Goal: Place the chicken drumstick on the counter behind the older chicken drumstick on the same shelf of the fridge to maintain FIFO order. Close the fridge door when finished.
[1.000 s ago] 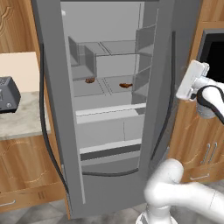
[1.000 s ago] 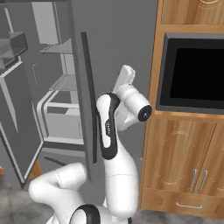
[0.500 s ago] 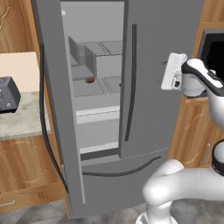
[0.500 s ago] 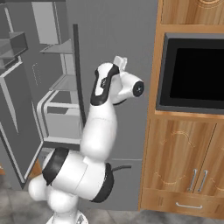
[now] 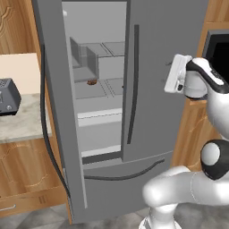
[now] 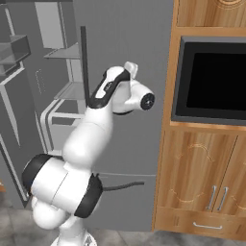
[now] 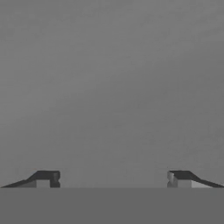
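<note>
The fridge [image 5: 165,40] has its left door [image 5: 51,89] wide open, and its right door [image 5: 147,112] is fully shut. My gripper [image 5: 167,76] is open and empty, pressed flat against the right door's outer face near its right edge. In the hand view, the gripper [image 7: 113,179] has both tips spread wide on plain grey door. One chicken drumstick [image 5: 92,82] lies on the mid shelf [image 5: 99,90]; the door covers the shelf's right part. The counter [image 5: 20,125] is at the left.
A dark toaster [image 5: 6,97] stands on the counter at the left edge. A black built-in oven [image 6: 216,77] sits in wooden cabinets [image 6: 202,182] right of the fridge. The open left door juts out toward the base.
The right fridge door has swung fully shut, hiding the right part of the shelf and a second drumstick there. My hand has followed it leftward.
</note>
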You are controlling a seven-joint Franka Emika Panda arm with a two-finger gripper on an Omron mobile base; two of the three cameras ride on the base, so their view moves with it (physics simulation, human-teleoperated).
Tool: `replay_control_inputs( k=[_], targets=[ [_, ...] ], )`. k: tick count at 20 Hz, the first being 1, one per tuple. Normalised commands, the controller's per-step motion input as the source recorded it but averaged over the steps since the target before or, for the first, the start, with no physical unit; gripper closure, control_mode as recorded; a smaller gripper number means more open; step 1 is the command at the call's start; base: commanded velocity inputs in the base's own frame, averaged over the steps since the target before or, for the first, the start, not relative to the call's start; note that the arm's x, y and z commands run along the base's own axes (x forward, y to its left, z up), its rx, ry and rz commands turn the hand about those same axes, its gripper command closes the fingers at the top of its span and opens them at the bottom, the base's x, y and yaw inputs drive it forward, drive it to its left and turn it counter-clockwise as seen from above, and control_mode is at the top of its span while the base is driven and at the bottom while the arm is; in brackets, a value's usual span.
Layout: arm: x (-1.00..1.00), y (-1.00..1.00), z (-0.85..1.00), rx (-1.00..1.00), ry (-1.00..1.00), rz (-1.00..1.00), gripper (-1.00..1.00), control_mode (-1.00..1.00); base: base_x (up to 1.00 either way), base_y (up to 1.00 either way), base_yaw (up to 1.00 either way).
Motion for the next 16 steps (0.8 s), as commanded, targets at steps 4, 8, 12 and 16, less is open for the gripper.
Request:
replay_control_inputs(
  k=[4,8,12,16],
  targets=[
    [-1.0,0.17,0.02,-0.09,-0.21,-0.03,-1.0,-1.0,0.0,0.0,0.0],
    [-0.32,0.07,-0.01,-0.02,0.0,0.0,-1.0,-1.0,0.0,0.0,0.0],
    [-0.98,0.26,0.72,-0.15,-0.04,0.0,-1.0,-1.0,0.0,0.0,0.0],
    [-1.0,0.59,0.94,-0.35,-0.02,0.1,-1.0,-1.0,0.0,0.0,0.0]
  ],
)
